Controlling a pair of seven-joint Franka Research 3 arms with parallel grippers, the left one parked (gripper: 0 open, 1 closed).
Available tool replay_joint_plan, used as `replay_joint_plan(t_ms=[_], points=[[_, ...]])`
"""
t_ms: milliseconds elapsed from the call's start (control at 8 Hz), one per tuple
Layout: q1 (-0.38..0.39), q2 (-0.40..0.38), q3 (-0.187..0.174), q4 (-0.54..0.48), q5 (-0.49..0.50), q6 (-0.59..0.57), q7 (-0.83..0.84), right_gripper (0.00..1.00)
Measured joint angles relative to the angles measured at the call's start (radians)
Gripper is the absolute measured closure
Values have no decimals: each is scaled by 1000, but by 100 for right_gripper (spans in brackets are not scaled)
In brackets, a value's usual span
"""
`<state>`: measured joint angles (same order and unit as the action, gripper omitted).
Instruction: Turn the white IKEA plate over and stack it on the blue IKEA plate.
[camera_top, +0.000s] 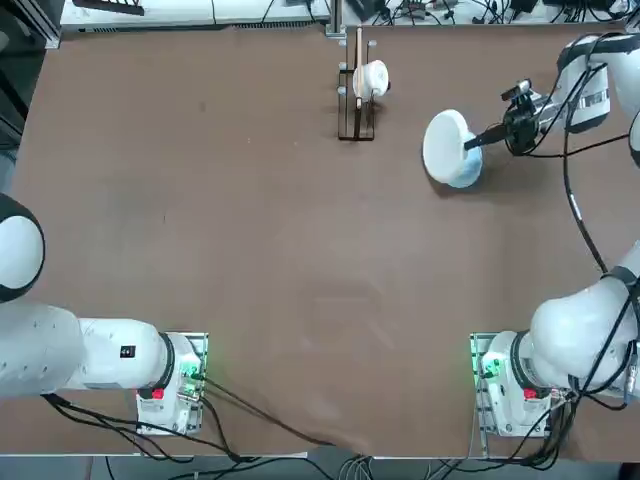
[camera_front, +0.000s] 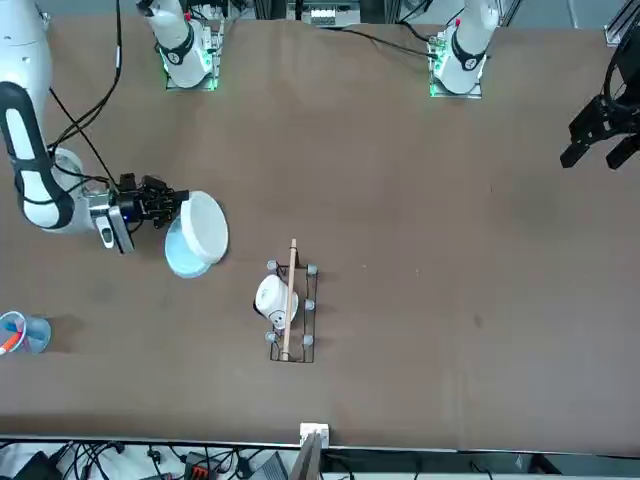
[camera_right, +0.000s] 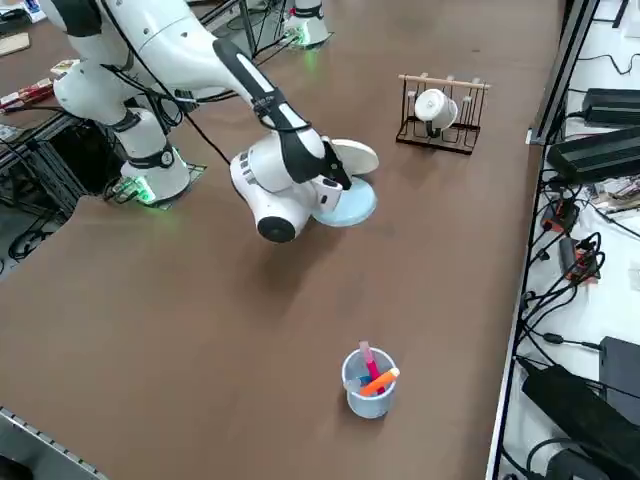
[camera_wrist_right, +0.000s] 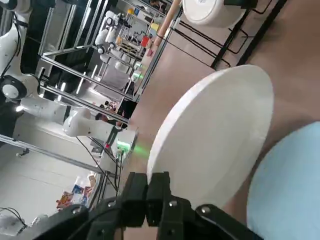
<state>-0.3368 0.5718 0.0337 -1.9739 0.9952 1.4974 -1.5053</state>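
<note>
No legible text, label, brand, number or sign anywhere in views; white plate (camera_top: 444, 145) at right gripper (camera_top: 470, 142) and pale blue plate (camera_top: 463, 171) just under it carry no readable marking; white cup (camera_top: 371, 79) on rack beyond claw shows none either

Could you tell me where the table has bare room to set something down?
The wide stretch between the wooden rack and the arm bases is bare. It is crowded where the right end effector holds the white plate tilted over the blue plate.
</note>
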Motion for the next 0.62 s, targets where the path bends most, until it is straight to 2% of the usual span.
replay_joint_plan(t_ms=[500,625], points=[[-49,56,0,82,-55,-26,-3,93],[-56,65,-1,102,-77,-21,-3,89]])
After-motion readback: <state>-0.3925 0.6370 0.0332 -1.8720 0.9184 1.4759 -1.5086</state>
